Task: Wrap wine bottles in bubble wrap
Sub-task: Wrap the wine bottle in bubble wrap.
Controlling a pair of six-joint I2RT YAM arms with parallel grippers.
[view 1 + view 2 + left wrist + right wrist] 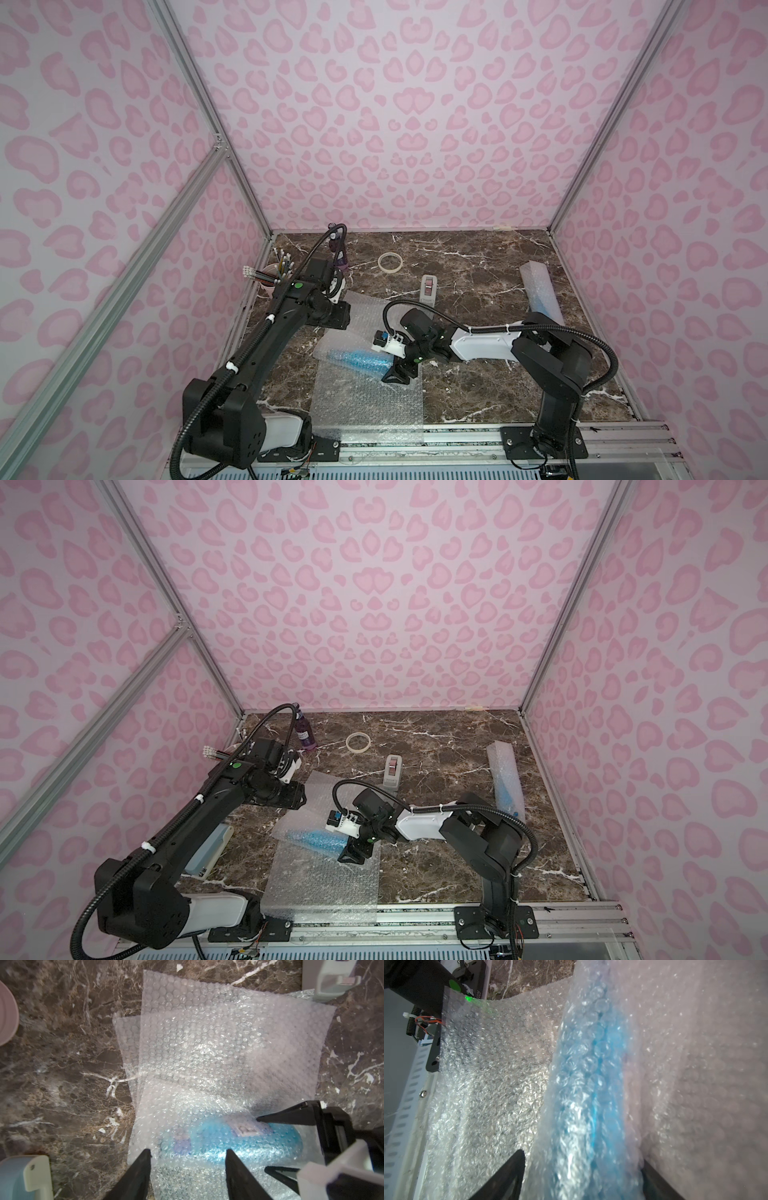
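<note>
Rail (457,446), bubble wrap (365,399), marble tabletop (478,270), pink walls (415,124)

three walls closed in the cell, each covered in pale pink sheeting printed with darker pink leopard-like blotches, some of them heart-shaped: a back wall (407,124), a left wall (75,174) and a right wall (690,208). a silver aluminium left corner post (210,112) and a matching right corner post (606,124) ran up the two back corners. a slanted silver aluminium brace (124,270) crossed the left wall and met the left corner post. the dark brown marble-patterned surface (478,266), veined in white, reached to the foot of all three walls. along its near edge lay a silver slotted metal rail (457,444), and nearer still a white strip with rows of small slots (415,473). the light was soft and even, and shadows on the surface were faint.
</note>
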